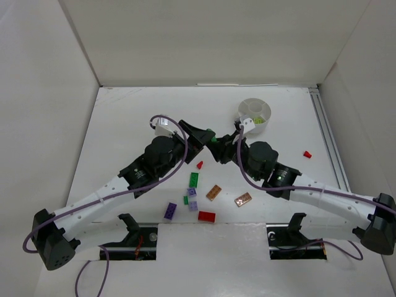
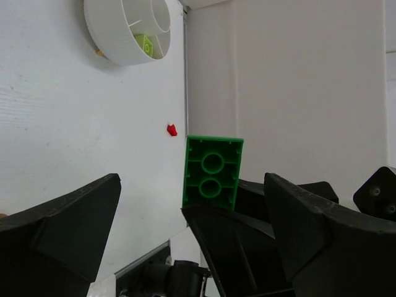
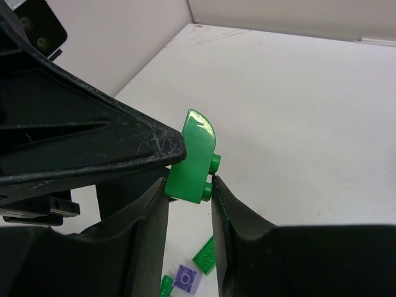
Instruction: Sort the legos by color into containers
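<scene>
green brick (image 3: 193, 162): I see it lifted off the table near the middle, standing on end between the two tools, its studs facing sideways.
right gripper (image 3: 189, 185): narrow, with both fingers pinching the green brick's lower end.
left gripper (image 2: 192, 178): spread wide and gripping nothing. The brick stands in the gap, and on my right wrist feed one finger (image 3: 154, 145) has its tip against the brick's smooth side.
dish (image 1: 242, 117): on the table just beyond the right gripper, with a lime brick (image 2: 145, 44) in one wedge.
loose legos: these lie in front of the arms. I count a green plate (image 1: 194, 180), a purple brick (image 1: 170, 211), a red brick (image 1: 206, 216) and two orange-brown plates (image 1: 214, 192).
small red piece (image 1: 307, 153): alone toward the right side, well apart from the others.
</scene>
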